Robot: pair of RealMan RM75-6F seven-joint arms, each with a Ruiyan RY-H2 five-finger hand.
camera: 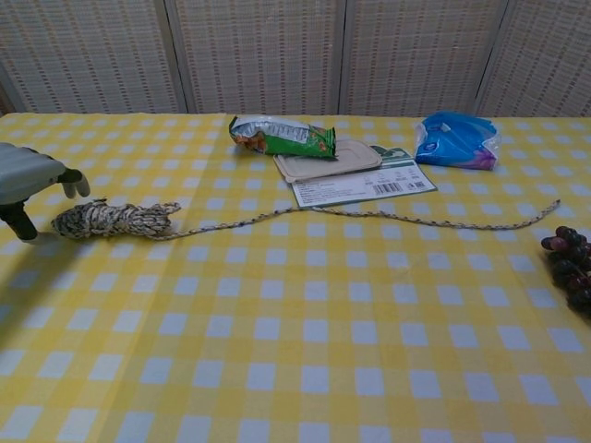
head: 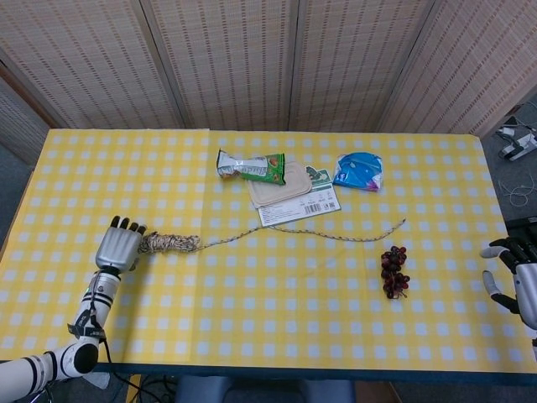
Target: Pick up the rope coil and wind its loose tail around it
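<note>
The speckled beige rope coil (head: 169, 243) lies on the yellow-checked tablecloth (head: 268, 327), long axis running nine to three o'clock. The grey left hand (head: 118, 245) sits at the coil's nine o'clock end, fingers spread apart over that end and, as far as I can judge, gripping nothing. The loose braided tail (head: 319, 230) trails off toward three o'clock. The right hand (head: 518, 277), fingers apart and empty, waits well apart at the table's right edge, partly cut off. Whether the left fingertips touch the coil is unclear.

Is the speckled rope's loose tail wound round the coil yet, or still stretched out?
Stretched out: the tail runs unwound across the yellow checked tablecloth, away from the speckled rope coil lying by the left hand.
</note>
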